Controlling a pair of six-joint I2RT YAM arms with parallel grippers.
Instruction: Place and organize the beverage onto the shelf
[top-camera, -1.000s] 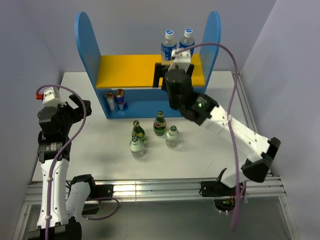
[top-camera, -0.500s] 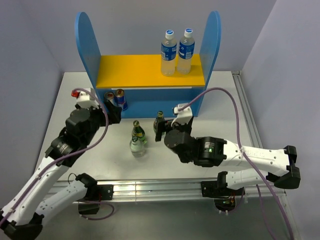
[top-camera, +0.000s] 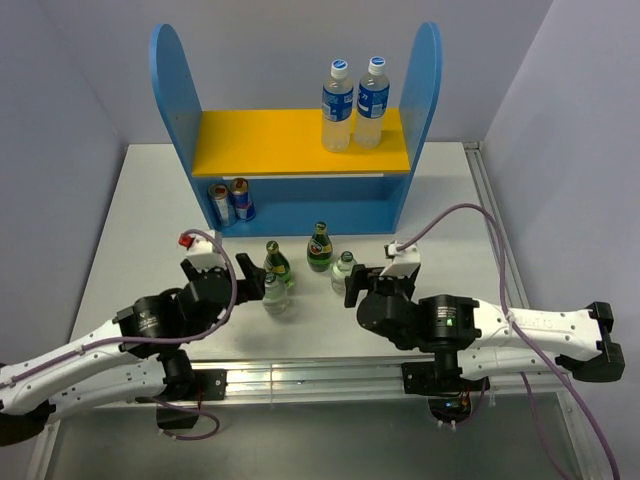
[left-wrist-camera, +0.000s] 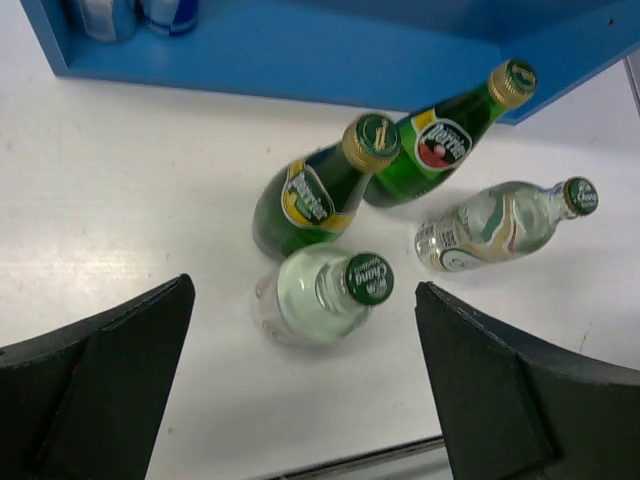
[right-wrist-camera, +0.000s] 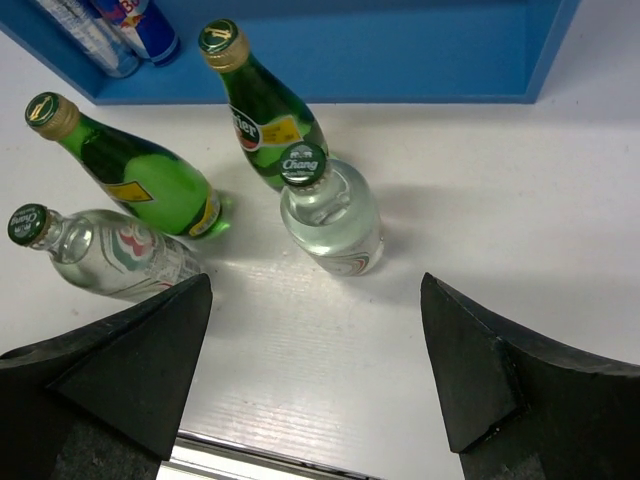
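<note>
Left gripper: jaws spread wide, holding nothing. It sits well above the near-left part of the table, facing the bottle group.

Shelf: stands along the far edge. Two cans stand at the left end of its lower tier. Both wrist views cut them off at the top, and their red lettering cannot be read in full.

Four glass bottles stand upright in a close group on the table centre, just in front of the shelf:
- Left clear glass bottle: nearest the left gripper. Its green cap carries white writing that reads "Chang".
- Left green bottle: directly behind it, touching or nearly so. It has a yellow-bordered "Perrier" label and a gold foil neck.
- Right green bottle: closest to the shelf. Its label is partly turned away.
- Right clear glass bottle: its green cap reads "Chang". It hides the base of the right green bottle in the right wrist view.

Two plastic bottles with blue labels and caps stand side by side at the right end of the yellow-orange upper board. Their label text is too small to read.

Right gripper: jaws spread wide, holding nothing. It sits near the near edge, right of centre, and only its fingertips enter the right wrist view.
</note>
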